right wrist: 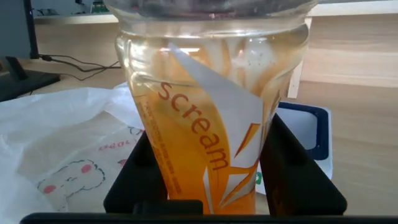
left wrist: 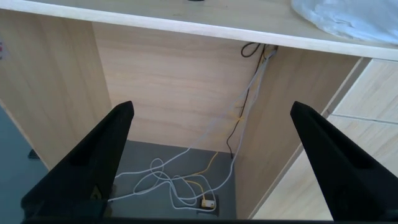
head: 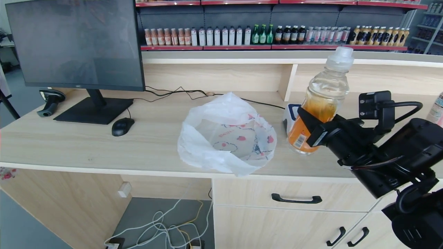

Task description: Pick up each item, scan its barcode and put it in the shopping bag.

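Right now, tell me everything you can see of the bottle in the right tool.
The bottle is clear plastic with a pale cap, part full of orange drink. An orange printed label wraps its lower half, with a barcode near the base facing the head camera. It stands nearly upright, clamped at mid-height by the right tool, just right of the shopping bag. Whether its base touches the counter I cannot tell.

Bottle [head: 323,103] clear glossy plastic; bag [head: 226,135] thin crinkly plastic; counter [head: 69,145] matt wood.
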